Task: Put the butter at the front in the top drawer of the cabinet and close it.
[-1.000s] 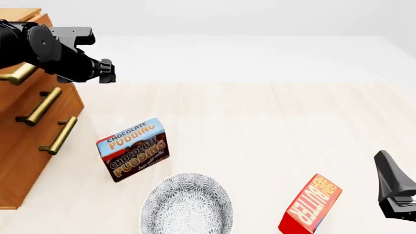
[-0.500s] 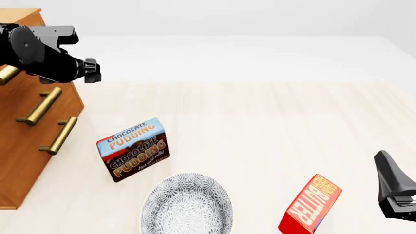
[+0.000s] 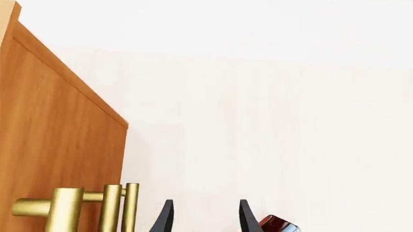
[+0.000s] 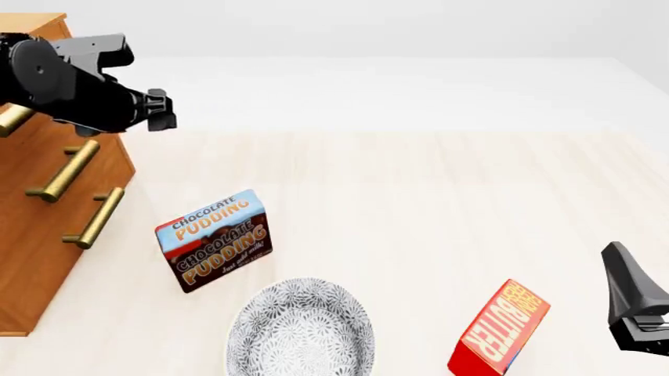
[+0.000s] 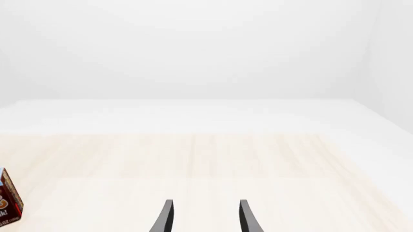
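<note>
Here the butter (image 4: 500,330) stands just beside the parted, empty right hand (image 5: 203,217).

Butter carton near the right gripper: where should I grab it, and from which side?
Grip the butter carton across its thin width, on the two broad faces, coming down from above. It stands on edge, leaning, its narrow orange face up, so the right gripper beside it could probably span it.

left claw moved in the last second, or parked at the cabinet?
Yes. In the front view the left claw swung left toward the cabinet, then came partly back right; it now sits slightly left of where it was a second ago.
</note>
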